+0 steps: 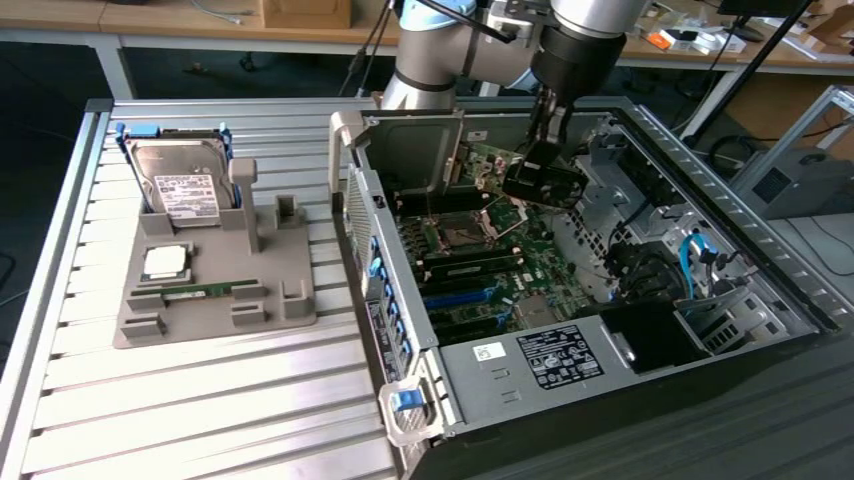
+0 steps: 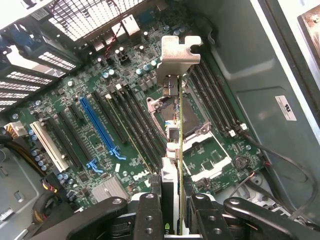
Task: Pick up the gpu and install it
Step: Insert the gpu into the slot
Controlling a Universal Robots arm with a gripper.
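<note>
Because a card like this has to meet its slot edge-first, my gripper (image 2: pixel 175 221) is clamped on the gpu (image 2: pixel 178 145) at one end, with the board held on edge and the silver bracket (image 2: pixel 178 52) at the end away from my fingers. It hangs above the motherboard (image 2: pixel 95 165) near the CPU socket (image 2: pixel 192 116), and I judge it is seated in nothing yet. In the exterior view the open case (image 1: pixel 461 390) lies toward three o'clock and the tray (image 1: pixel 200 322) with the hard drive (image 1: pixel 180 185) toward nine.
</note>
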